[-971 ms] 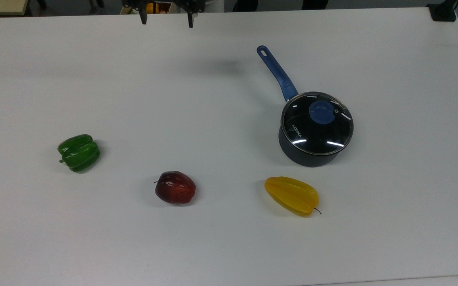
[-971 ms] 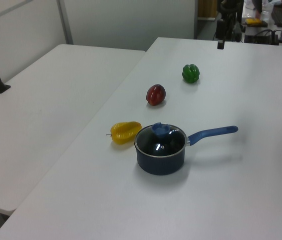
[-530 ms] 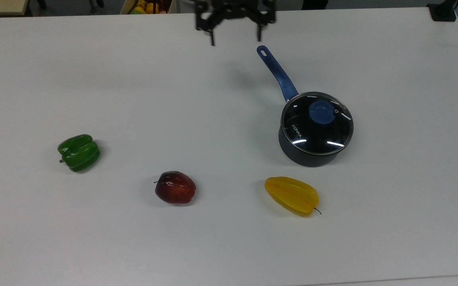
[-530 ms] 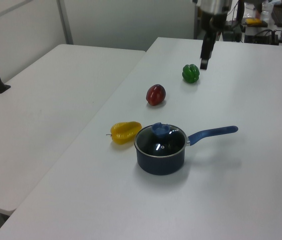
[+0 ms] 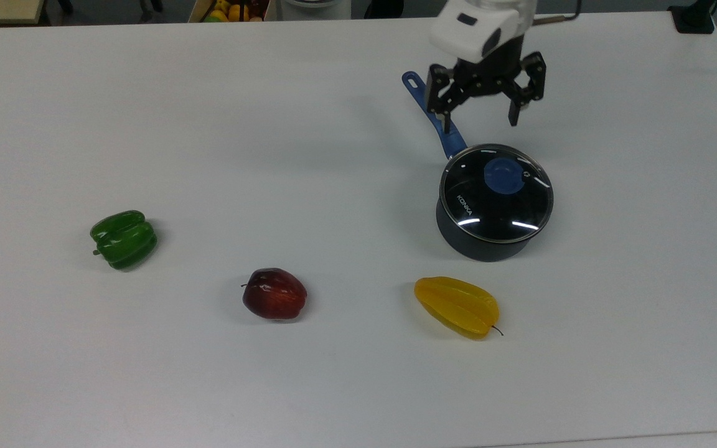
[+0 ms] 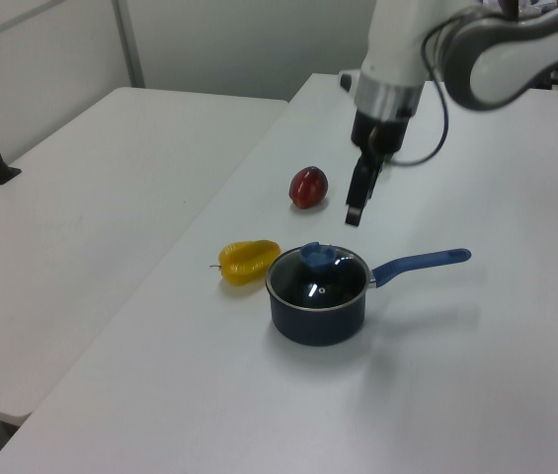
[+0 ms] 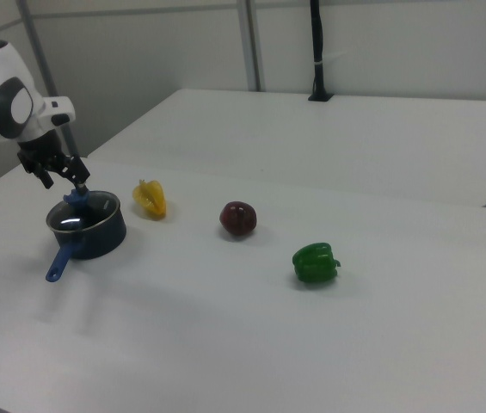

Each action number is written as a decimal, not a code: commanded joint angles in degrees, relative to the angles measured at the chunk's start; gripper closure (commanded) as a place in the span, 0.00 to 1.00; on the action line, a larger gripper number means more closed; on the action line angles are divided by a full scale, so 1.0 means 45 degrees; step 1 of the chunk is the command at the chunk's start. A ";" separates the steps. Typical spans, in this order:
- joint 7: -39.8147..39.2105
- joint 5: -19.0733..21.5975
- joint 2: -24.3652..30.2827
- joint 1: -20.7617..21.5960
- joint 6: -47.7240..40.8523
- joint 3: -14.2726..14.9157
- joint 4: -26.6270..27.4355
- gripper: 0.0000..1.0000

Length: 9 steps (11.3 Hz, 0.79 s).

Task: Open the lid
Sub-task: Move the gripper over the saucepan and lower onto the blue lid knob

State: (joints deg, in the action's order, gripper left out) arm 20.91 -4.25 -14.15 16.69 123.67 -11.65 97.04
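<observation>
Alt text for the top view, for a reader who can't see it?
An open gripper hangs above a white table, near a dark saucepan whose glass lid is still on. A green pepper, red apple and yellow starfruit lie apart across the top view's lower half.

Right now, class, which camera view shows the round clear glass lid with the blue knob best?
The top view: it looks down on the round clear glass lid, showing its metal rim, blue knob and KONKA print. The left view shows the lid obliquely, knob visible. In the right view the lid lies near the gripper.
</observation>
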 commanded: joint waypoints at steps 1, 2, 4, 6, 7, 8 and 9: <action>0.1600 -0.1610 -0.1052 0.0665 0.1730 0.0127 -0.0061 0.00; 0.2030 -0.1866 -0.1404 0.0685 0.2122 0.0127 -0.0099 0.00; 0.2714 -0.2024 -0.2010 0.0665 0.2224 0.0127 -0.0820 0.00; 0.2874 -0.2063 -0.2207 0.0665 0.2301 0.0127 -0.1055 0.00; 0.2893 -0.2238 -0.2247 0.0665 0.2302 0.0127 -0.1153 0.03; 0.2893 -0.2433 -0.2247 0.0704 0.2302 0.0127 -0.1154 0.08; 0.2893 -0.2531 -0.2228 0.0704 0.2302 0.0127 -0.1154 0.13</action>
State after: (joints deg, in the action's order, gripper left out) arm 32.14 -13.39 -23.49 19.09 133.41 -11.53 93.01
